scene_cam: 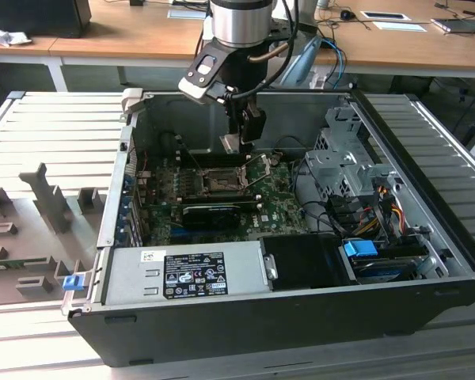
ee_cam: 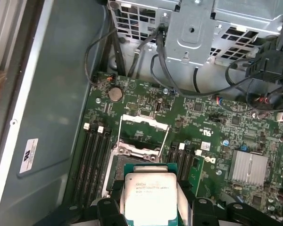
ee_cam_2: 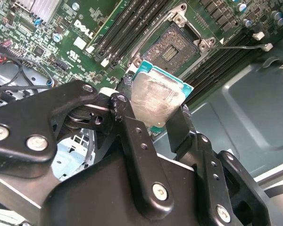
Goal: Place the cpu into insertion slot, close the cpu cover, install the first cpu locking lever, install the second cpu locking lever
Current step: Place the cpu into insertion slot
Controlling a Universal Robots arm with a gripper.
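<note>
My gripper (scene_cam: 239, 141) is shut on the cpu (scene_cam: 230, 143), holding it by two opposite edges a little above the motherboard. In the second wrist view the cpu (ee_cam_2: 156, 100) shows its silver-grey top between the black fingers (ee_cam_2: 127, 113). It hangs beside the insertion slot (ee_cam_2: 172, 47), apart from it. The slot's dark centre is uncovered. In the first wrist view the cpu (ee_cam: 151, 193) hides part of the insertion slot (ee_cam: 114, 173). The cpu cover (ee_cam: 144, 123) is swung up at the slot's far end. A thin locking lever (ee_cam_2: 240, 47) sticks out sideways, unlatched.
The open computer case (scene_cam: 222, 317) has tall walls around the green motherboard (ee_cam: 212, 141). Memory slots (ee_cam: 92, 155) flank the socket. A black graphics card (scene_cam: 210, 212), a metal drive cage (scene_cam: 340, 158), loose cables (scene_cam: 317, 206) and the power supply (scene_cam: 182, 273) crowd the case.
</note>
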